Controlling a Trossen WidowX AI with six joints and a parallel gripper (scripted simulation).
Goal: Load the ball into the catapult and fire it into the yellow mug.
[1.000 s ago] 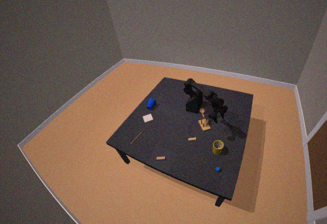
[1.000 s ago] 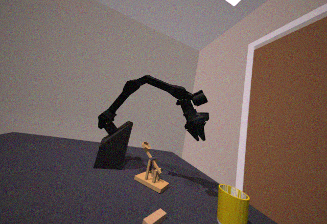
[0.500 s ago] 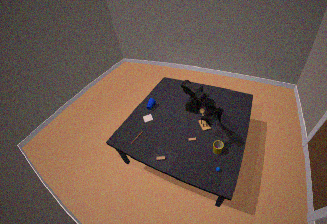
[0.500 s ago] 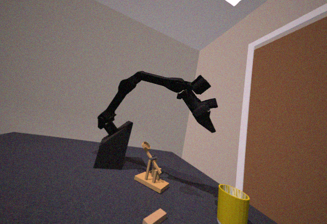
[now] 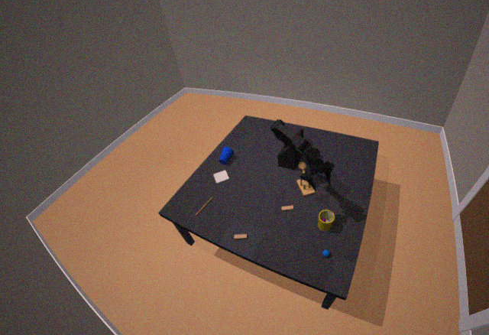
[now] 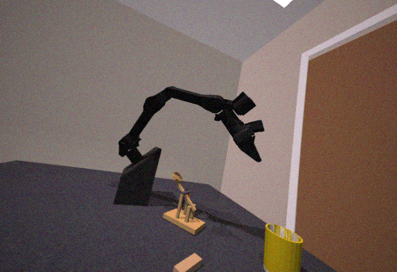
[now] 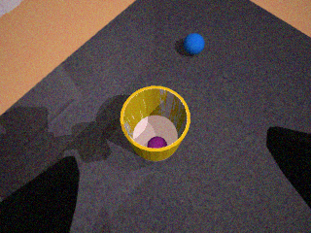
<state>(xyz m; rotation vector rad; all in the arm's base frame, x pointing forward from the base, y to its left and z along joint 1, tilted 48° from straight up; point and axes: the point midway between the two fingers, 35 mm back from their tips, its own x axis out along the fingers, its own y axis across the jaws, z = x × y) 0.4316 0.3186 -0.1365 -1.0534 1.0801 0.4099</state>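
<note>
The purple ball [image 5: 323, 219] [image 7: 156, 143] lies inside the yellow mug [image 5: 324, 226] [image 6: 282, 253] [image 7: 156, 155], on its floor beside the wall. The mug stands upright. The wooden catapult [image 5: 308, 191] [image 6: 196, 225] stands between the arm's base and the mug. Its throwing arm is raised, and its cup end [image 5: 302, 165] [image 6: 177, 176] holds no ball. My gripper [image 6: 260, 159] [image 7: 174, 150] is open and empty, high above the table and tilted toward the mug. The wrist view shows the fingers wide apart.
A blue ball [image 5: 325, 252] [image 7: 194, 44] lies beyond the mug. Small wooden blocks [image 5: 287, 207] [image 5: 240, 236] [image 6: 188, 262], a thin stick [image 5: 204, 206], a white square [image 5: 221, 176] and a tipped blue cup [image 5: 225, 154] lie elsewhere on the dark table [image 5: 260, 189].
</note>
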